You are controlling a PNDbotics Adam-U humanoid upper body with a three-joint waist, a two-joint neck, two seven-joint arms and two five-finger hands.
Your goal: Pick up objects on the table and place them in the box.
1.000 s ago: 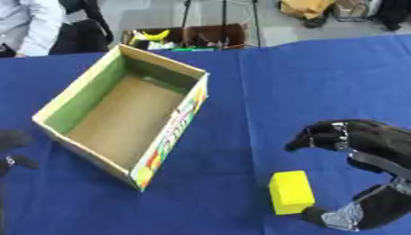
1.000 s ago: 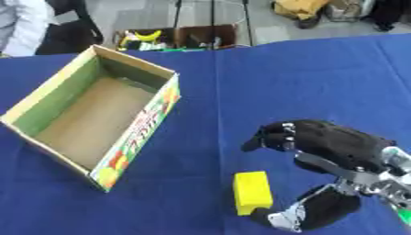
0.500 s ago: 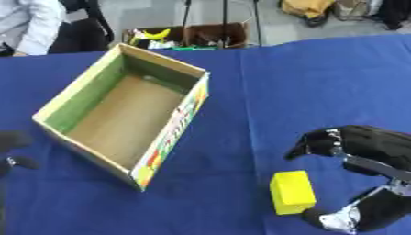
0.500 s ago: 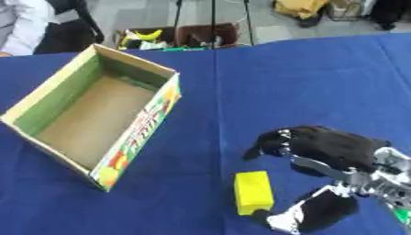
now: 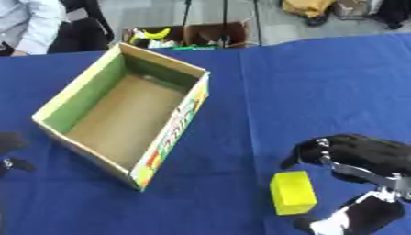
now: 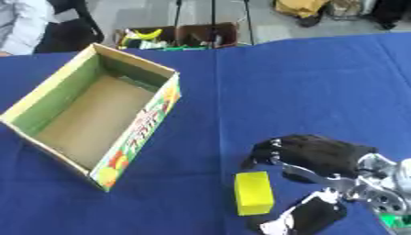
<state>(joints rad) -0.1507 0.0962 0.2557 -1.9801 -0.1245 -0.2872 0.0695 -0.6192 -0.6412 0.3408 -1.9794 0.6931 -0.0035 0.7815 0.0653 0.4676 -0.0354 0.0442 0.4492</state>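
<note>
**Listener:** What lies in front of you?

**Operator:** I look down on a table [image 5: 321, 78] under a blue cloth. On its left half sits an open cardboard box [image 5: 124, 114], set at an angle, green inside its walls, with a printed side panel facing me. I can see nothing in it.

**Listener:** And the thing to pick up?

**Operator:** A yellow block [image 6: 254, 193] lies on the cloth near my edge, to the right of the box and well apart from it.

**Listener:** Where is your right robot hand?

**Operator:** The right robot hand [image 6: 317, 158] is low on the right, just beside the block. Its fingers [image 6: 261, 156] curve wide above the block's far end, and the thumb [image 6: 301, 218] reaches in at the near end. The block sits between them, ungrasped; I cannot tell whether anything touches it.

**Listener:** The left one?

**Operator:** The left robot hand [image 5: 9, 149] shows only as a dark shape at the left edge. I cannot tell how its fingers stand.
</note>
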